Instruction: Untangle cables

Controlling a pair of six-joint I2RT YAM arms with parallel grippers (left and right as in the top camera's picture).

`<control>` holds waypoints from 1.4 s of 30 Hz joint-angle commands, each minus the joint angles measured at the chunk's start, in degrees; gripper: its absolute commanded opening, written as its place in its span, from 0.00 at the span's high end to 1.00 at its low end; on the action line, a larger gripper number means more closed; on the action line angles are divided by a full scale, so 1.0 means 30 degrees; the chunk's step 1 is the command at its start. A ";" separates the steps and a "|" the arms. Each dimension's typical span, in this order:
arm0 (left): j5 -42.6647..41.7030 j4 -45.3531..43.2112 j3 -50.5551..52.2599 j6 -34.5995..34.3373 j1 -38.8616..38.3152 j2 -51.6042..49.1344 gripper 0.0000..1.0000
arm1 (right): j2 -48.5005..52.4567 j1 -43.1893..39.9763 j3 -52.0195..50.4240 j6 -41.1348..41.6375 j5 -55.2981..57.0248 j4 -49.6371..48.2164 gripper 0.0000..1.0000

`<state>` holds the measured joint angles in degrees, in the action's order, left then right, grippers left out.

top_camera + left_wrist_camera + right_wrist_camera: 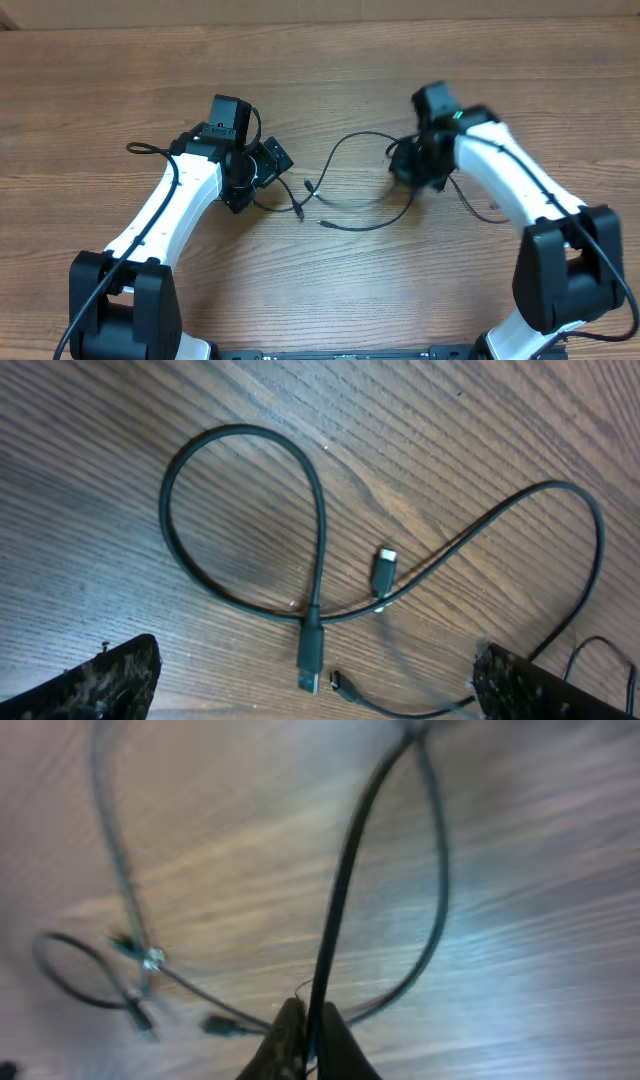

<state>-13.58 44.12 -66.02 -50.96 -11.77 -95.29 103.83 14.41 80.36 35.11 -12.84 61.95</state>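
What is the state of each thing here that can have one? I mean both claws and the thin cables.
left claw: open, holding nothing, over the cables.
right claw: shut on a cable.
cables: not yet separated; they cross on the table, and one part curls into a loop.

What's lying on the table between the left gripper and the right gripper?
The cables sprawl across that stretch, plug ends nearer the left gripper, one cord pinched in the right gripper. The overhead view shows it.
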 commanded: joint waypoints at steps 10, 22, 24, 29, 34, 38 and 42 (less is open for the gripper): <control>-0.0131 -0.0007 0.0087 -0.0240 -0.0087 -0.0022 0.00 | -0.2353 -0.2528 0.6237 -0.3490 0.7322 0.8502 0.96; -0.0131 -0.0007 0.0087 -0.0240 -0.0087 -0.0022 0.01 | -0.1851 -0.2528 0.4962 -0.1421 0.9267 0.7512 0.96; -0.0131 -0.0007 0.0087 -0.0240 -0.0087 -0.0022 0.01 | -0.1829 -0.2506 0.4911 -0.0962 1.1001 0.7526 0.96; -0.0131 0.0000 0.0087 -0.0240 -0.0087 -0.0029 0.00 | -0.1821 -0.3483 0.4911 0.5078 1.7070 0.8255 0.96; -0.0131 -0.0007 0.0087 -0.0240 -0.0087 -0.0029 0.01 | -0.1814 -0.6040 0.4772 0.4058 1.4324 0.7730 0.96; -0.0131 -0.0007 0.0087 -0.0240 -0.0087 -0.0029 0.00 | -0.1814 -0.7934 0.3665 -0.0568 1.0528 0.5209 0.94; -0.0131 -0.0007 0.0087 -0.0240 -0.0087 -0.0029 0.01 | -0.1807 -0.9493 0.1668 -0.2222 0.9122 0.2324 0.88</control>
<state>-13.56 44.10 -66.02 -51.09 -11.77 -95.29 98.21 -11.73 88.92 35.57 20.62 71.81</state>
